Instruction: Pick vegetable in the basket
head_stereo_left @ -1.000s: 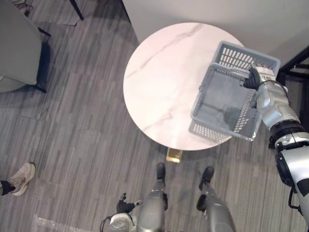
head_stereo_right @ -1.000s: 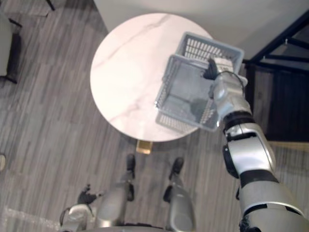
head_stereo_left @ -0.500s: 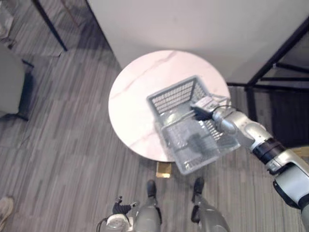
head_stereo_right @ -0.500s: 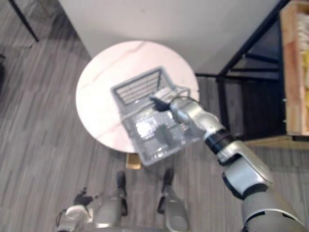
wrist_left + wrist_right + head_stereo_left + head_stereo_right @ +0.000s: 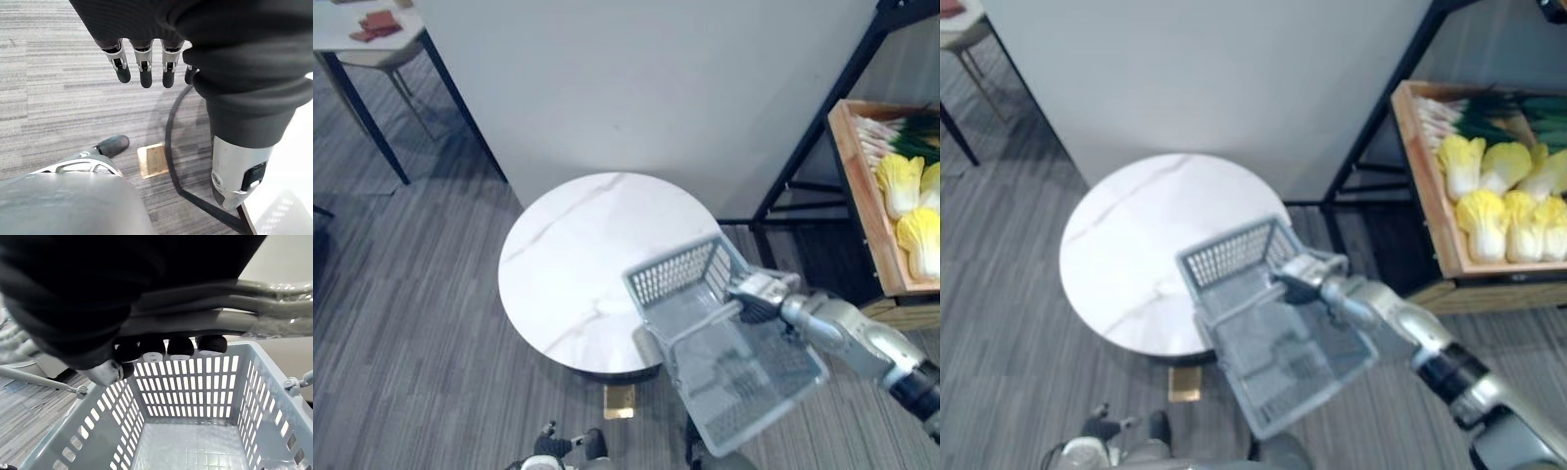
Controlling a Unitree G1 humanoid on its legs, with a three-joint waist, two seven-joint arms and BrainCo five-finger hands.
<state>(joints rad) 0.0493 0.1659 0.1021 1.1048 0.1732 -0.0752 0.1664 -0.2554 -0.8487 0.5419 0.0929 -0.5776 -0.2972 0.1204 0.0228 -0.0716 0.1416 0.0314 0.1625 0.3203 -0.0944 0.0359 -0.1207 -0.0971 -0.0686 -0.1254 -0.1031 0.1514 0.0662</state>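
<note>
Right hand (image 5: 759,295): fingers (image 5: 151,350) curled round the handle (image 5: 220,323) of the grey basket (image 5: 729,367), thumb closed under it. The basket hangs tilted from that grip, open side up.

Against half a second ago: the whole view has swung right, so the camera moved. Relative to the table (image 5: 563,264), the basket then sat mostly over the top. Now its far wall alone overlaps the table's near right edge, and the rest hangs over floor (image 5: 411,323).

Left hand (image 5: 142,63): low at the side, fingers straight, holding nothing.

The cabbages (image 5: 899,184) lie in a wooden crate (image 5: 857,186) on a black rack (image 5: 803,147) at far right, well apart from the basket. A rack leg stands between them. A wall (image 5: 636,88) sits close behind the table. There is open floor left of the table.
</note>
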